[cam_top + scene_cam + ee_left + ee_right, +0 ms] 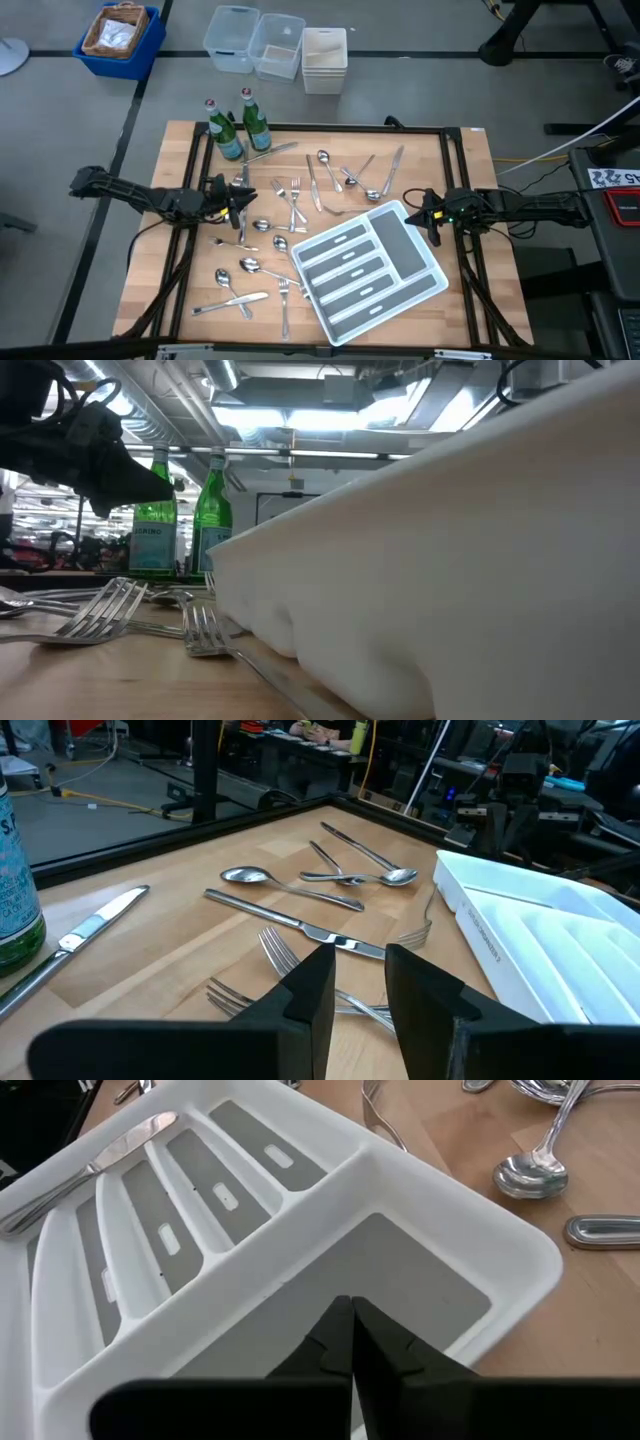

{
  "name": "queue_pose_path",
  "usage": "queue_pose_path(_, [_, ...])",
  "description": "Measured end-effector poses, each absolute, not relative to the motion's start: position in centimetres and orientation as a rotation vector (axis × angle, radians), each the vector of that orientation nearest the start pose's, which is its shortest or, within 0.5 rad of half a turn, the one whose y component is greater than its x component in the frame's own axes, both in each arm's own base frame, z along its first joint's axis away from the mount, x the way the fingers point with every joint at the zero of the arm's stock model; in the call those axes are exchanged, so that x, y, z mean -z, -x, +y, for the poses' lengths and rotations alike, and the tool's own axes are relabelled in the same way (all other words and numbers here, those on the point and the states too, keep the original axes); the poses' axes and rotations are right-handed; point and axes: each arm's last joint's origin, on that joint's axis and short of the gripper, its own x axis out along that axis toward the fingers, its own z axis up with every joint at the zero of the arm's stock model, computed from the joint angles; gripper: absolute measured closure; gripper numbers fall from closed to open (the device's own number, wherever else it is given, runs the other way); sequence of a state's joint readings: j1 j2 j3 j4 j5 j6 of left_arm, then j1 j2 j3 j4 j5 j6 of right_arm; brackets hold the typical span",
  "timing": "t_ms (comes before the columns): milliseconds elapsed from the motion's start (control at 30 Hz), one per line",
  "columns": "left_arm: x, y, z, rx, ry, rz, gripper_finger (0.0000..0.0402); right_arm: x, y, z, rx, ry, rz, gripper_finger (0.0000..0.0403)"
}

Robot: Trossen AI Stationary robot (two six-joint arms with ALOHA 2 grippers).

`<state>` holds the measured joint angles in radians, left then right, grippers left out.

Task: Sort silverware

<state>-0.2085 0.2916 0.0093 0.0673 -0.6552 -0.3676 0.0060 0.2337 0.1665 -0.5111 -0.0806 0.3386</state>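
Observation:
Silverware lies scattered on the wooden table: forks [290, 195], spoons [325, 160], a knife [270, 152] and more pieces at the near left [240, 285]. The white divided tray [400, 285] lies askew at the centre right. One knife [90, 1165] rests in an outer slot of it. My left gripper [240, 203] hovers open over the forks [290, 955] left of the tray, with nothing between its fingers [358, 970]. My right gripper [425, 212] is shut and hangs above the tray's wide compartment [400, 1270], holding nothing.
Two green glass bottles [228, 132] [255, 120] stand at the table's far left. Beyond the far edge stand clear plastic bins [240, 40] and a blue basket [118, 35]. In the low view, forks [100, 615] lie before the tray wall [450, 560].

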Motion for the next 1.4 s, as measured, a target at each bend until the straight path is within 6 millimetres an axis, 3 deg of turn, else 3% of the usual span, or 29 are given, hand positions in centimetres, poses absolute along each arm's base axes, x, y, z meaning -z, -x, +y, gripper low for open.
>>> queue_pose_path(533, [-14.9,-10.9,-0.5,-0.475,0.270,0.112,0.0320,-15.7,-9.4,0.0,0.126,-0.344,0.533,0.0397])
queue_pose_path(700, [-15.0,-10.9,-0.5,-0.480,0.367,0.088,0.0320,-17.1,-10.2,0.0,0.117,-0.457,0.368,0.0397])
queue_pose_path(967, [-15.1,-10.9,-0.5,-0.486,0.529,0.034,0.0320,-19.2,-10.7,0.0,0.067,-0.474,0.155,0.0397])
queue_pose_path(1167, [-16.7,-11.1,-0.6,-0.434,0.645,-0.126,0.0320,-20.1,-10.8,-0.1,0.081,-0.475,0.046,0.0397])
queue_pose_path(1400, [-19.9,-11.3,-0.9,-0.296,0.547,-0.167,0.0320,-21.5,-10.6,-0.9,0.311,-0.580,-0.171,0.0397])
